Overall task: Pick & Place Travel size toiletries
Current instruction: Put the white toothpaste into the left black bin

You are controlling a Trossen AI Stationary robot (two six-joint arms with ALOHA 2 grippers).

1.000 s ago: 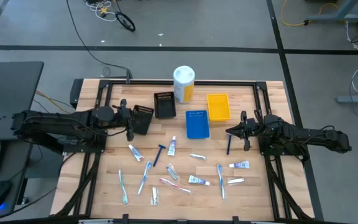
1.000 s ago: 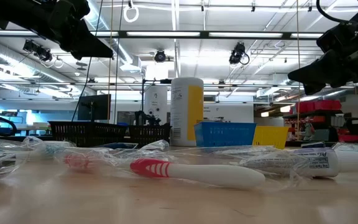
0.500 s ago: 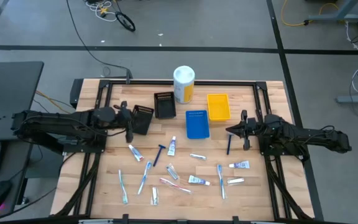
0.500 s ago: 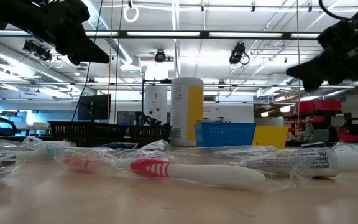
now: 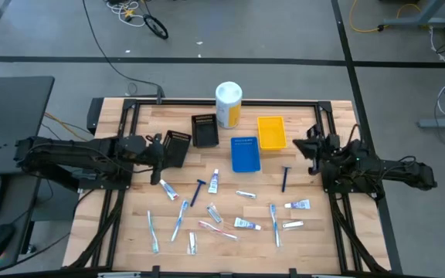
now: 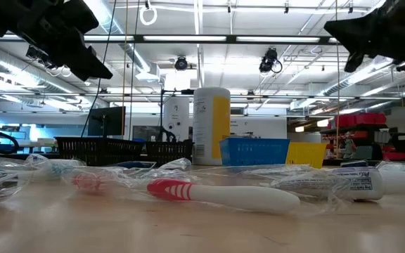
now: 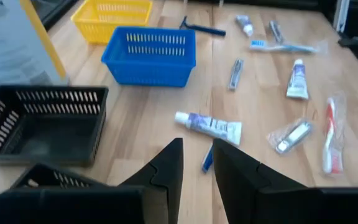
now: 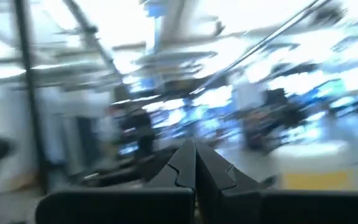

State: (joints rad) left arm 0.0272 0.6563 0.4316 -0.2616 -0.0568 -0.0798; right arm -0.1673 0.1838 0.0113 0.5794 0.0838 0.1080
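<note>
Travel toiletries, unsorted: between picks.
We log toiletries (image 5: pixel 219 207) strewn across lower centre; left gripper (image 7: pixel 196 163) slightly parted, empty, facing a toothpaste tube (image 7: pixel 209 126); right gripper (image 8: pixel 194 163) clenched, empty. Next, we judge: descend, grasp one item.

The left arm reaches in from the left edge of the surface, its left gripper (image 5: pixel 161 150) held above the boards with jaws a narrow gap apart and nothing between them. The right arm stretches in from the right; the right gripper (image 5: pixel 309 142) seems tipped upward, jaws pressed together, apparently empty.
</note>
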